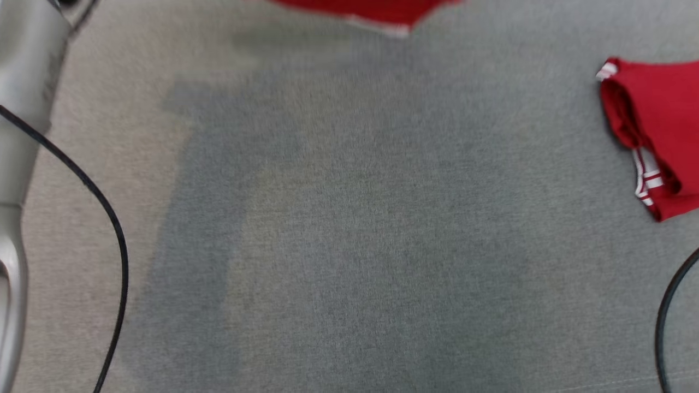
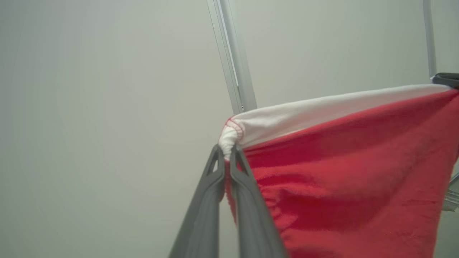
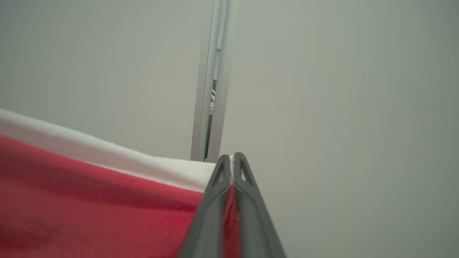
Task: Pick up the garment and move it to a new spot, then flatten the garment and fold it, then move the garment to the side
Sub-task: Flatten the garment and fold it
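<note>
Red garment (image 2: pixel 340 172): white band (image 2: pixel 322 111) ran left to right, taut between left tool (image 2: pixel 226 152) and right tool (image 3: pixel 232 159), each clamped on one end; hung over counter's (image 1: pixel 349 245) far side.

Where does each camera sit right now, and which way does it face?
Head view: on the head, looking down at the grey surface; pale left forearm at its left edge.
Left wrist view: on that wrist, looking along the left pincer, shut on the red garment, toward a pale wall.
Right wrist view: likewise along the right pincer, shut on the same garment.
Both wrist views share the garment's white band.
</note>
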### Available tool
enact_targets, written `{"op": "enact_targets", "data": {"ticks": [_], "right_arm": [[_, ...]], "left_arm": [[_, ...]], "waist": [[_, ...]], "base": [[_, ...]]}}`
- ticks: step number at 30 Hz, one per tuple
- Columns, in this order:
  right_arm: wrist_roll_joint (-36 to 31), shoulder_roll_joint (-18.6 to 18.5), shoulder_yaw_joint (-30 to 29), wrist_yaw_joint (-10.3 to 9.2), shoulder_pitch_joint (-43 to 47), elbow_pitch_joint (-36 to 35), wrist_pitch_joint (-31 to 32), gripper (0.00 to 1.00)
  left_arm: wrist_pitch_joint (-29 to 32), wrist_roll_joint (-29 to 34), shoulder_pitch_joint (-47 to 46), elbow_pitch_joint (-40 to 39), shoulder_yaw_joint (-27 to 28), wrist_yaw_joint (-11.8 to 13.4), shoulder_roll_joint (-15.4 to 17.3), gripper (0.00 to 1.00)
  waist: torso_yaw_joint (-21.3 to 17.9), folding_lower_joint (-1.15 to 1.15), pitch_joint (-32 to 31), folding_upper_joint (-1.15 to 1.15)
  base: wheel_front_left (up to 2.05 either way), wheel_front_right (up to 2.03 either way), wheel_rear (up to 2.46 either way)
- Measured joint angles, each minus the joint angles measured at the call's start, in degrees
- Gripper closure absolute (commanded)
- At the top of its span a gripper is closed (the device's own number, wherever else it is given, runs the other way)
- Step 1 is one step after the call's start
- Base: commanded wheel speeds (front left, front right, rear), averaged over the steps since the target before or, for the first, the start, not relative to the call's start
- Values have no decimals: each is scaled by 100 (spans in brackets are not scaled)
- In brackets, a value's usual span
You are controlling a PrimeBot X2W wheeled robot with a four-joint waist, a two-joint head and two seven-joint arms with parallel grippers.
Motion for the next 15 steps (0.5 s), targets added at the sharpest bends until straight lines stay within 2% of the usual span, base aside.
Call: {"op": "enact_targets", "data": {"ticks": [3, 5, 8, 11, 15], "right_arm": [[-602, -110, -715, 0, -384, -586, -19, 100], [-1128, -149, -1298, -1, -343, -1174, -29, 100], [-1720, 51, -1905, -1, 128, -1739, -35, 100], [-2018, 320, -2024, 0, 700, -2043, -34, 100], [-2037, 388, -1948, 0, 1267, -2450, -33, 100]], "left_arm": [[-136, 242, -583, 47, 97, -35, -83, 100], [-145, 521, -749, -481, 343, -70, -103, 100], [-155, 795, -614, -1032, 715, -107, -175, 100], [-152, 1014, 13, -1232, 806, -179, -225, 100], [-154, 1110, 671, -1635, 924, -203, -203, 100]], "waist": [[-48, 1, 462, 0], [-76, 1, 771, 0], [-110, 1, 1198, 0], [-139, 2, 1542, 0], [-199, 2, 1801, 0]], "base": [[0, 0, 0], [0, 0, 0], [0, 0, 0], [0, 0, 0], [0, 0, 0]]}}
